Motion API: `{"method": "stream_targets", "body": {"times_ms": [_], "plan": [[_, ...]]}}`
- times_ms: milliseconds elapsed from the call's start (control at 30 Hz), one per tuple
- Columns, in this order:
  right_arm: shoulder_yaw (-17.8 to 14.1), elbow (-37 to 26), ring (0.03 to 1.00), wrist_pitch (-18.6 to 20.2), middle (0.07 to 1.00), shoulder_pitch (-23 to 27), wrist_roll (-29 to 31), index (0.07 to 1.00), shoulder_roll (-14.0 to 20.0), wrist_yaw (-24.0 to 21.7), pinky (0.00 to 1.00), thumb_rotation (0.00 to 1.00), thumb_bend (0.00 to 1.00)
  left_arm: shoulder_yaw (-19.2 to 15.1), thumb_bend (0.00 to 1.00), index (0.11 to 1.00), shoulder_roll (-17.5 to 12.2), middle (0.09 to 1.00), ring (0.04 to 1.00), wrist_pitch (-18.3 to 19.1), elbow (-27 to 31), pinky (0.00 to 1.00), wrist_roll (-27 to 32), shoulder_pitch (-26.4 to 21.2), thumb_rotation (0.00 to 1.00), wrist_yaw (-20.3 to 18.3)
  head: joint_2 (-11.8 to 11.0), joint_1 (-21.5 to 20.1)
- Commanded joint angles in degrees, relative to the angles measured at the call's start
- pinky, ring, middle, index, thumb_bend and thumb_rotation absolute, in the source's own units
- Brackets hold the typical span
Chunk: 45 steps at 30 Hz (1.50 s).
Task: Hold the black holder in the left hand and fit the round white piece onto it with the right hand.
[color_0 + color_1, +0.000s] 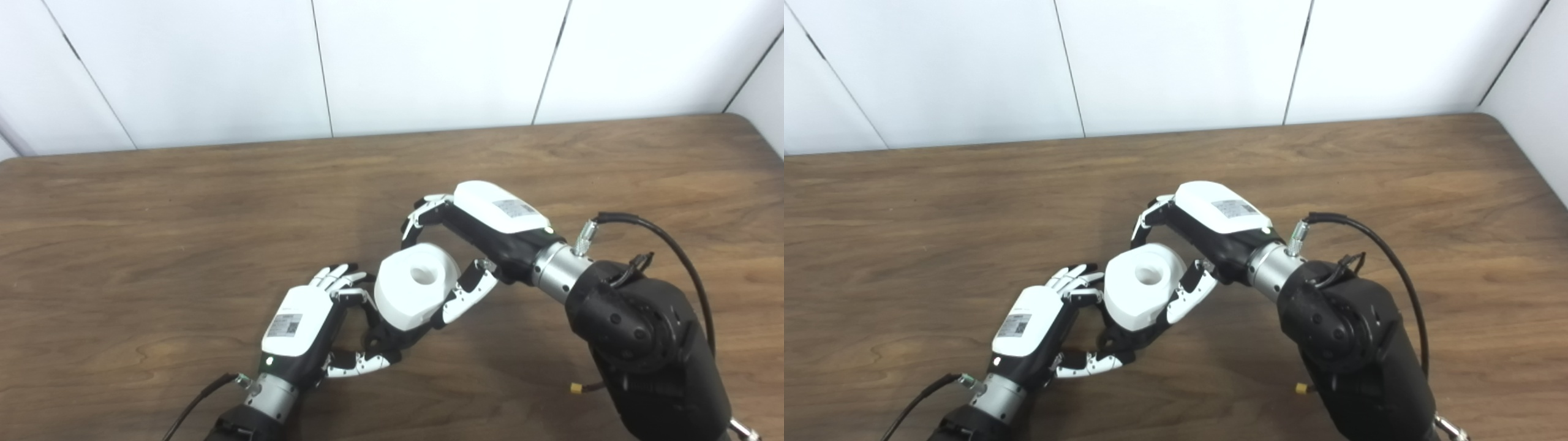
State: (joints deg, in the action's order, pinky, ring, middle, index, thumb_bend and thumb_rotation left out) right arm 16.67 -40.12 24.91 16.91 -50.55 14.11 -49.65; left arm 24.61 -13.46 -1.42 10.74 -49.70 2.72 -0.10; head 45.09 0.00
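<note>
Left hand (303, 324) grips the black holder (384, 335); right hand (484, 236) clasps the round white piece (413, 293), apparently seated on it.

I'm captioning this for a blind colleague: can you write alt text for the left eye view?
Two robot hands meet over a brown wooden table: the right hand holds a round white piece with a hole in its centre against a black holder gripped by the left hand. Most of the holder is hidden. White wall panels stand behind.
</note>
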Motion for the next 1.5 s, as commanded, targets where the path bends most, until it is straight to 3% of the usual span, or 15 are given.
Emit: {"method": "stream_targets", "body": {"times_ms": [0,1467], "plan": [[-0.3,-0.5,0.894,-1.2,0.764,1.0,0.3,0.481,-0.1,1.5,0.81,0.14,0.53,1.7,0.52,0.489,0.1,0.828,0.915,1.0,-2.7,0.93,-2.2,0.4,0.05,-2.6,0.1,0.1],[2.8,1.0,0.887,-5.2,0.753,-0.7,-2.0,0.481,-1.0,3.5,0.80,0.14,0.53,2.4,0.52,0.489,0.2,0.824,0.909,1.1,-4.0,0.93,-2.4,-0.6,0.05,-1.8,0.2,0.1]]}}
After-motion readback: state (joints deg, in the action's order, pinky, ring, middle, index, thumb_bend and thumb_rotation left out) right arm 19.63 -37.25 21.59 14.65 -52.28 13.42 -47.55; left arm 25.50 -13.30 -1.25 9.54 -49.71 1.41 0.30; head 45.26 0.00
